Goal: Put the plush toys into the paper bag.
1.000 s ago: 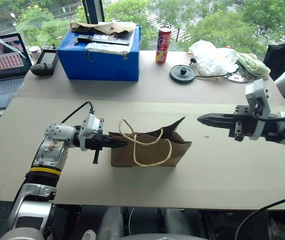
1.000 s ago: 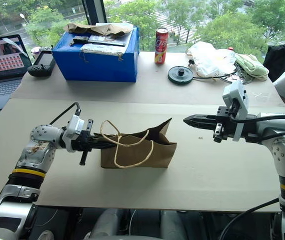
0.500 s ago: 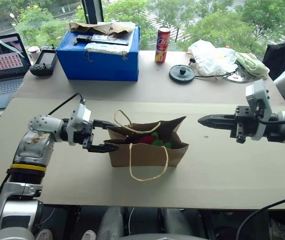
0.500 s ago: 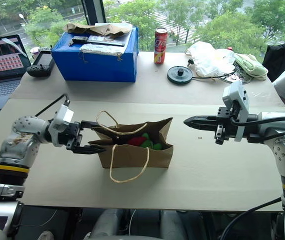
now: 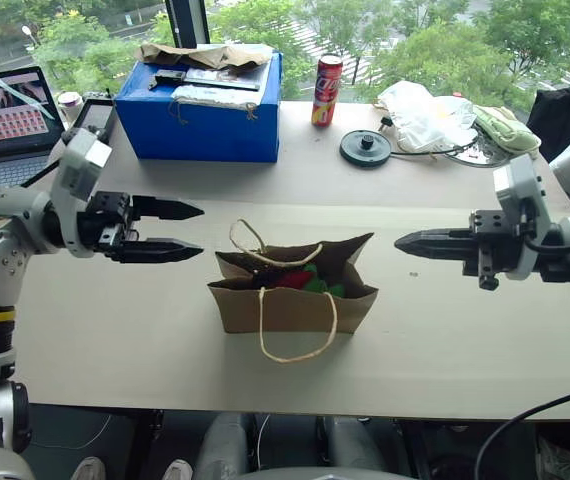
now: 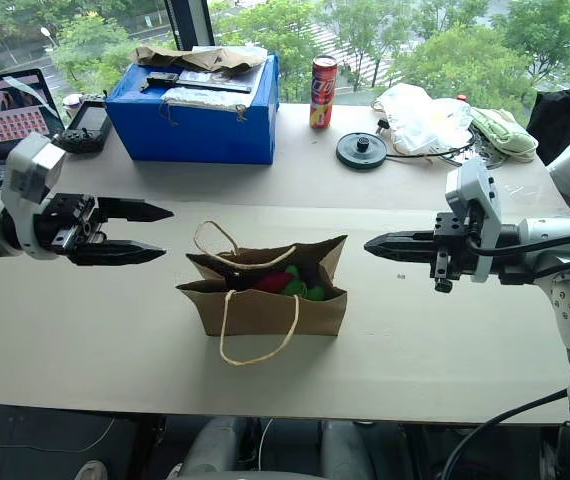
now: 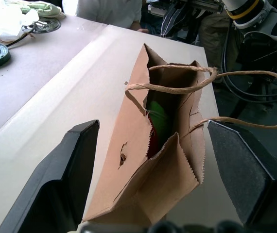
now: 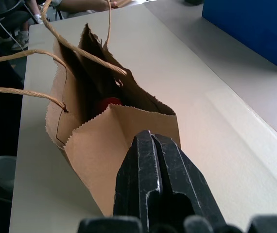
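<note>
- Sitting upright on the table [image 5: 145, 330], the paper bag [image 5: 290, 300] is between both tools, apart from each.
- left tool [image 5: 180, 230] has its fingers spread wide, gripping nothing.
- right tool [image 5: 410, 242] is pinched closed, empty.
- plush toys [image 5: 300, 280], red and green, are inside the bag.

The paper bag [image 5: 290, 300] is matt brown kraft (twine handles) on a smooth matt table [image 5: 445, 340].

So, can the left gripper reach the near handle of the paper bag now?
Probably yes. The left gripper is open, apart from the paper bag, and nothing lies between them. The near handle hangs free.
</note>
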